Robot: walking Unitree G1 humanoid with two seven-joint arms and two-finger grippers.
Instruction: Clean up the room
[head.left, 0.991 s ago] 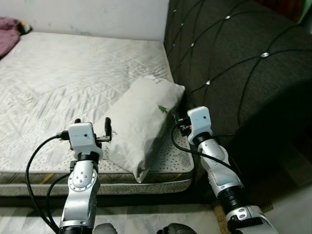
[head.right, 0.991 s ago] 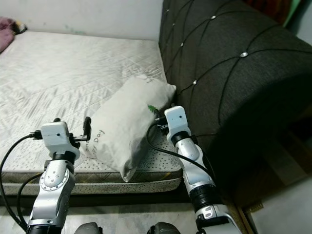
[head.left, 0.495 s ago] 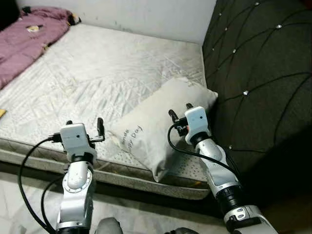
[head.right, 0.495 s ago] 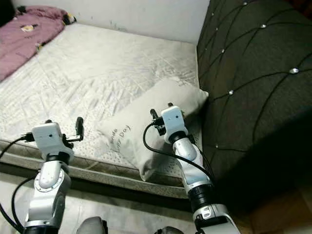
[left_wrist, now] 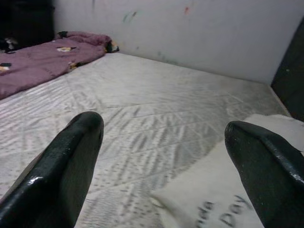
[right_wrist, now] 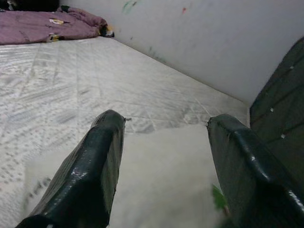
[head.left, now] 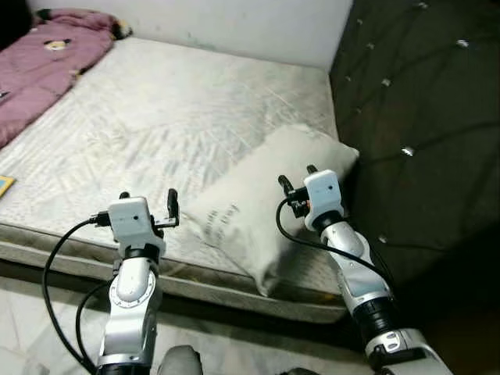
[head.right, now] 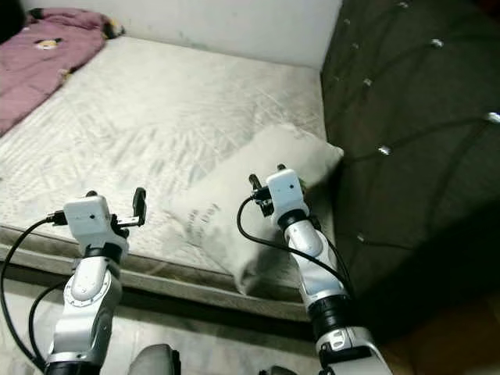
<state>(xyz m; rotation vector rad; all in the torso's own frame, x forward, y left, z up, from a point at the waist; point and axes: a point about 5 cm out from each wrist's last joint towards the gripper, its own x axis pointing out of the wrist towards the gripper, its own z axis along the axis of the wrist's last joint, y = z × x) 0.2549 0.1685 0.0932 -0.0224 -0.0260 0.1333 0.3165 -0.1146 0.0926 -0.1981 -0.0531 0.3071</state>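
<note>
pillow [head.left: 262, 205] on mattress [head.left: 148, 117], long axis slanting from bed edge toward headboard [head.left: 422, 117] | right gripper [head.left: 297, 181] jaws spread, empty, just above pillow, nearer | left gripper [head.left: 170, 205] jaws spread, empty, pillow beside, toward right arm

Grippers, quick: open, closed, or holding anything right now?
Left gripper: open, holding nothing, near the mattress edge.
Right gripper: open, holding nothing, over the pillow.
</note>
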